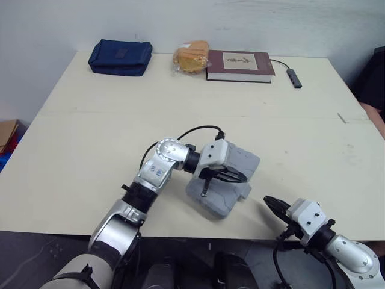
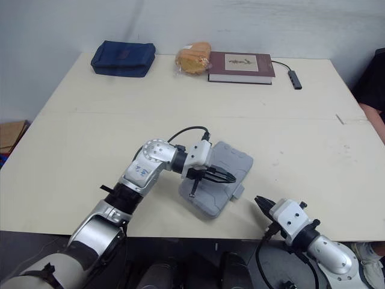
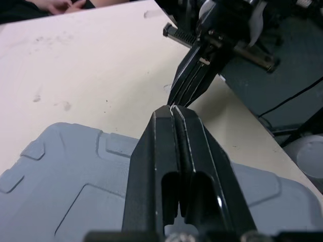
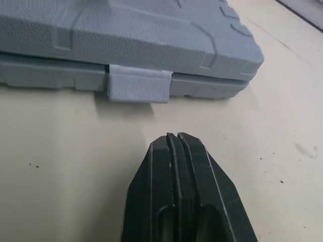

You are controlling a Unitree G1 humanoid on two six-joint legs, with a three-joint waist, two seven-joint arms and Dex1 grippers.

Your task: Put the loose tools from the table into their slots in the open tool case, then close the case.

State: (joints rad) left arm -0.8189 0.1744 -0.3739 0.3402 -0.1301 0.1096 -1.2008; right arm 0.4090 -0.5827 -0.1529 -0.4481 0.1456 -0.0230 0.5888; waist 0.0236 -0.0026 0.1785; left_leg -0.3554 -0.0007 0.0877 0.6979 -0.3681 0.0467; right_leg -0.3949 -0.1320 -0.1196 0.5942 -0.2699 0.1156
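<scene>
Now case [image 1: 219,201] under left hand [image 1: 242,177] — right hand [image 1: 267,201] just beside.

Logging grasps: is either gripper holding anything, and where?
Nothing held. Left gripper shut empty over the tool case; right gripper shut empty, short of its latch.

A pale cream counter [image 1: 90,138] stands against a plain whitish wall [image 1: 180,24], a faint seam crossing its top (small dark specks mark the surface). Dark floor [image 1: 36,250] shows below the near edge, and a brown cardboard box [image 1: 7,133] sits at the left.
</scene>
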